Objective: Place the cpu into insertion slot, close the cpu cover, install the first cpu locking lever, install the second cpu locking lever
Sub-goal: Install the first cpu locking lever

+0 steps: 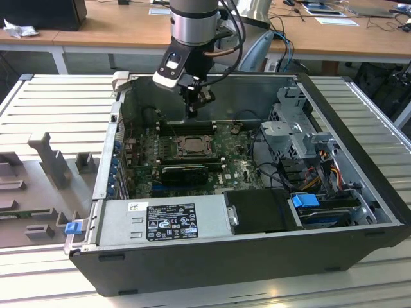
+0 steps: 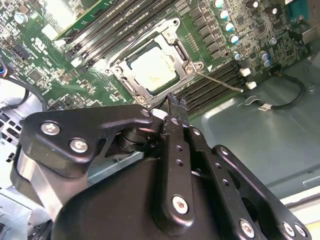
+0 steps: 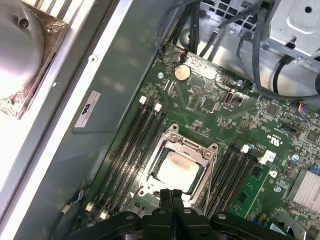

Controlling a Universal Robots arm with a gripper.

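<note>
First wrist view has the small square cpu with the pale silver top (image 3: 177, 170) sitting in the square metal-rimmed insertion slot (image 3: 148, 187). The thin silver cpu cover frame (image 3: 186, 145) looks folded down around it, so those bits seem done. The socket's on the green circuit board (image 3: 210, 107), long black memory slots (image 3: 131, 145) either side, toward the board edge by the case wall. The black hand (image 3: 172, 197) hovers by the socket's edge, fingers pressed together, nothing in them. In the second wrist view a thin wire locking lever (image 2: 220, 81) sticks out unlatched. My worry: it's skinny and probably springy, so closed tips could slip off and jab the memory slots.
</note>
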